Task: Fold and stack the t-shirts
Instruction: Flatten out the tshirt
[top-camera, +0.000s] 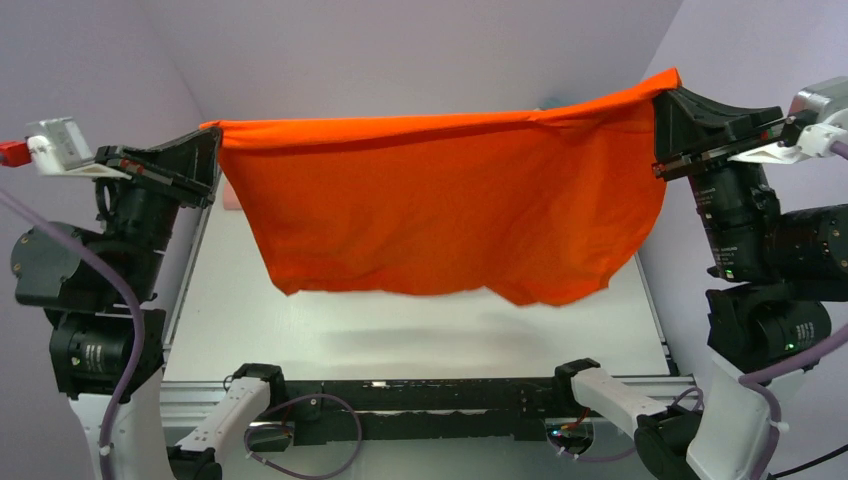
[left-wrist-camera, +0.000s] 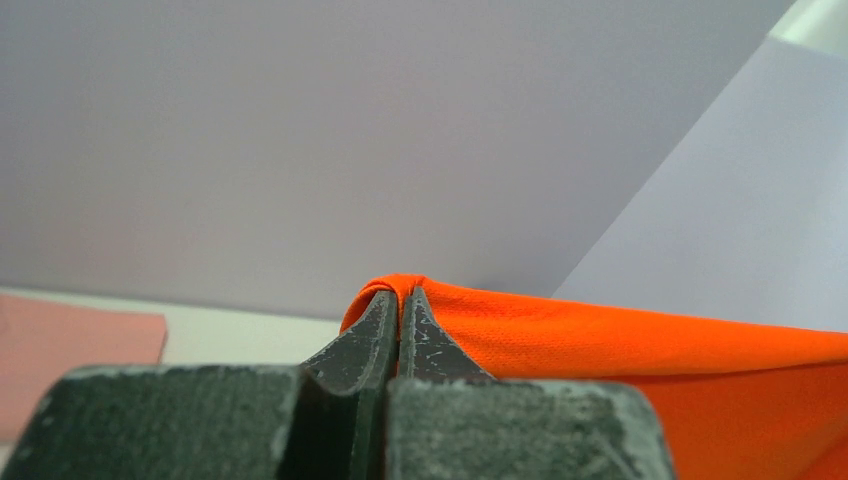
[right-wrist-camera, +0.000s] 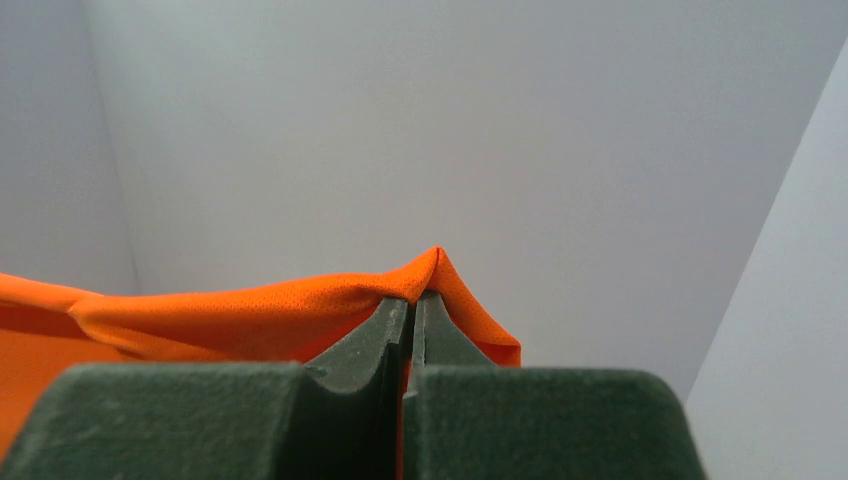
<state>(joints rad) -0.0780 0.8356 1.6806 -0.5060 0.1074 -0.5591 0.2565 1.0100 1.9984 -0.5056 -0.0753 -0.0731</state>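
A bright orange t-shirt (top-camera: 440, 205) hangs spread wide in the air above the table, held by its two upper corners. My left gripper (top-camera: 212, 140) is shut on its left corner, and the cloth (left-wrist-camera: 600, 340) folds over the closed jaws of that gripper (left-wrist-camera: 400, 296) in the left wrist view. My right gripper (top-camera: 662, 95) is shut on the right corner, where the cloth (right-wrist-camera: 250, 315) drapes over the closed jaws of that gripper (right-wrist-camera: 412, 300). A salmon-pink shirt (left-wrist-camera: 70, 345) lies flat at the back left of the table. The other shirts are hidden behind the orange one.
The white table (top-camera: 400, 340) shows below the hanging shirt, with the shirt's shadow on it. Grey-lilac walls close in at the back and both sides. The arm bases and a black rail (top-camera: 420, 400) sit at the near edge.
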